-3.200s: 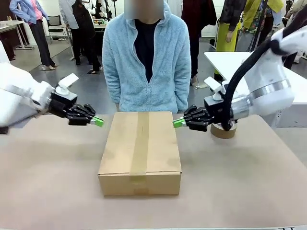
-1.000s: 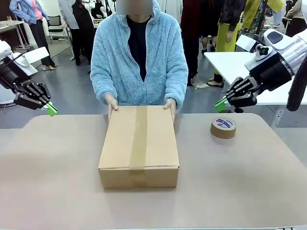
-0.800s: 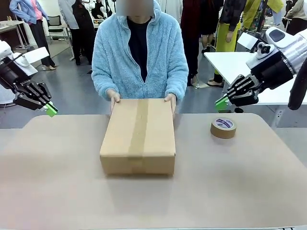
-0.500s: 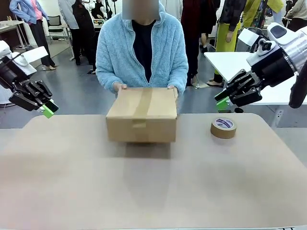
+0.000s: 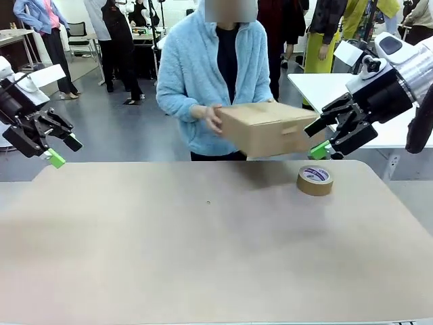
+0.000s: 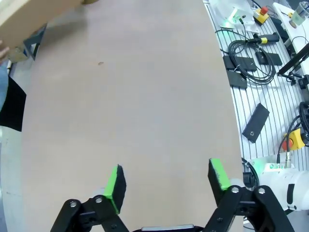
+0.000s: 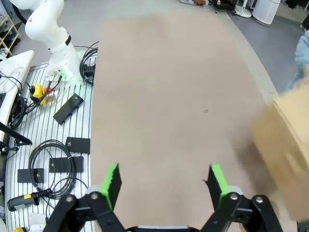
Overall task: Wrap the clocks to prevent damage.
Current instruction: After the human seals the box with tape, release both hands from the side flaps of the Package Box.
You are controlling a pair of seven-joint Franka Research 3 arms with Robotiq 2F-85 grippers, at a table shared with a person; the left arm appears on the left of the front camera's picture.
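left gripper (image 5: 59, 150) jaws wide, holding nothing | right gripper (image 5: 323, 135) jaws wide, holding nothing | person's hand (image 5: 214, 118) holds cardboard box (image 5: 269, 128) above table (image 5: 203, 244) | tape roll (image 5: 315, 180) on table

So the person stands at the far side of the surface (image 5: 203, 250) holding the cardboard box (image 5: 267, 127) up in the air above the far edge, a bit right of centre. The tape roll (image 5: 314, 180) sits on the surface toward the far right, just below and right of the box. Left end effector (image 5: 59, 150) hangs off the far-left corner and the right end effector (image 5: 323, 136) hovers just beside the box's right end, above the roll (both up off the surface).
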